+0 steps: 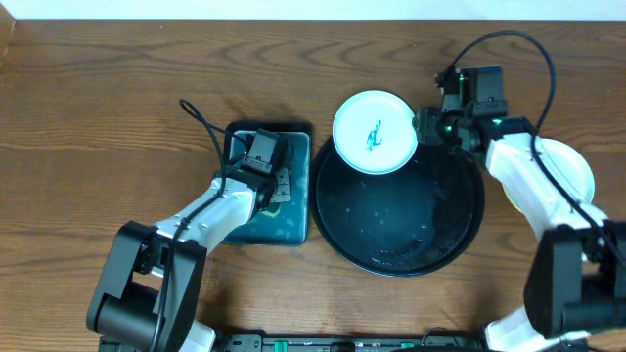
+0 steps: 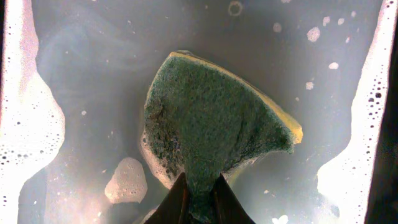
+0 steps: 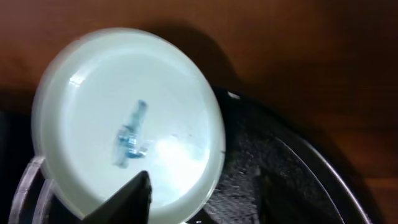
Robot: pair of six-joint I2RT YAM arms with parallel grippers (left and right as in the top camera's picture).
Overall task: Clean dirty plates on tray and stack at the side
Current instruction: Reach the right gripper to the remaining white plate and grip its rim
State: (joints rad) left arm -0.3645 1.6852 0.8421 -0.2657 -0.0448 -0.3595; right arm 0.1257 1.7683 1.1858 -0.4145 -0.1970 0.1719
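The left gripper [image 1: 272,181] is seen from overhead lowered into the small rectangular teal tray [image 1: 293,220]. The right gripper [image 1: 426,125] is set at the edge of the pale mint round plate [image 1: 375,132], which is marked with a teal scribble and overlaps the far-left rim of the large round black tray [image 1: 460,235]. From the left wrist, a green-and-yellow sponge [image 2: 211,118] is pinched between tightly closed fingers [image 2: 177,202]. From the right wrist, the plate's rim is below the parted jaws; it is not yet clamped.
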